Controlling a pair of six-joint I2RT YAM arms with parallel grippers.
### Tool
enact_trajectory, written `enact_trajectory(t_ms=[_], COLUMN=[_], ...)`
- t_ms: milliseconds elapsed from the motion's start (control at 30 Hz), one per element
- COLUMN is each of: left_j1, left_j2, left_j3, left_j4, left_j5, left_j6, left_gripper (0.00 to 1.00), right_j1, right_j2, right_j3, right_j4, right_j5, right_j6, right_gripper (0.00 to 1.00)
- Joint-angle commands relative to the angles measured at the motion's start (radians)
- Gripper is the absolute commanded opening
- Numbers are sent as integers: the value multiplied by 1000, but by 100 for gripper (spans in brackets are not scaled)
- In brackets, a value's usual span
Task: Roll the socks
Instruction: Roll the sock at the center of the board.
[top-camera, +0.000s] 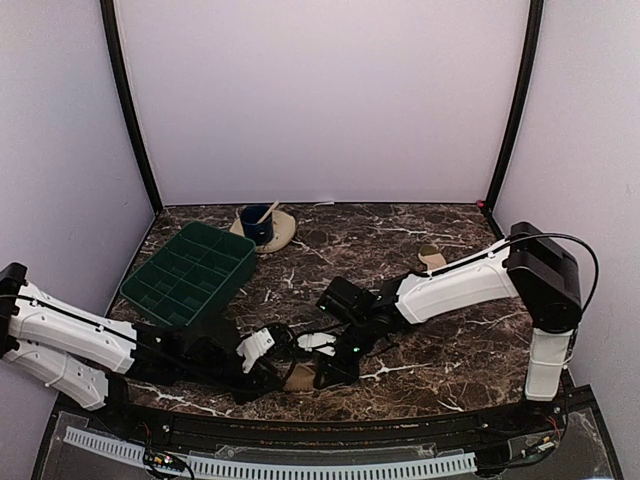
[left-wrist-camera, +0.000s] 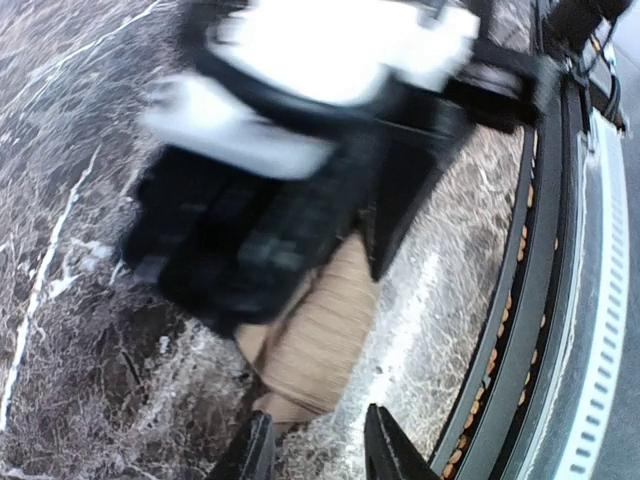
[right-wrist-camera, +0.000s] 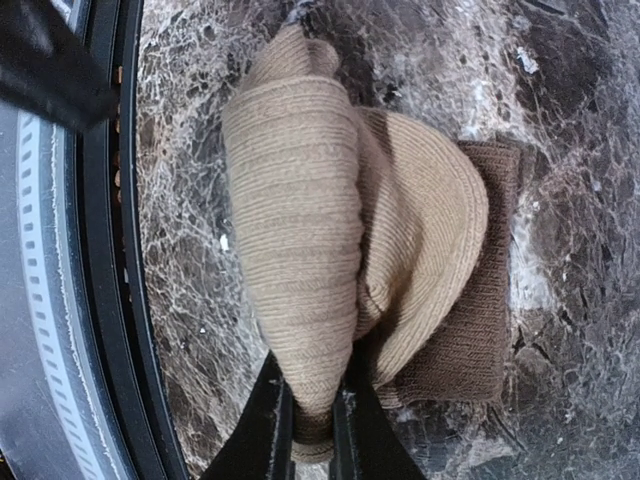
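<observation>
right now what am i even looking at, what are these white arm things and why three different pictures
These are two robot arms bolted at the near edge of a marble-patterned table. The wide picture comes from a fixed camera above and behind them. The other two come from small cameras on each arm's wrist, looking down past its own fingers.

On the table sit a green tray with compartments, a dark cup on a tan dish, and one small tan item farther right that I cannot identify.

The right gripper is shut on the tan sock, a bunched fold of ribbed fabric. The left gripper hangs half open beside the same sock, holding nothing.
</observation>
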Motion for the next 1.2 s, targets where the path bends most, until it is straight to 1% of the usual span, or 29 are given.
enact_trajectory(t_ms=[0,67,233,467,800,1167], left_j1=[-90,-122,-158,-204,-208,-208], left_j2=[14,29,98,184,231,282], left_j3=[12,18,59,109,122,128], left_j4=[-6,-5,-20,-2,51,69], left_j5=[-134,-157,-217,-353,-376,-364], left_j6=[109,147,211,309,414,445], left_gripper=[33,33,33,34,35,35], right_j1=[-12,-14,-15,-15,-15,-17], right_j2=[32,36,44,49,54,65], right_j3=[28,34,46,48,52,64], right_j4=[-50,-62,-79,-86,-95,-111], right_j5=[-17,-19,-30,-43,-50,-62], right_j6=[-11,-15,-21,-22,-23,-30], right_gripper=[0,0,0,0,0,0])
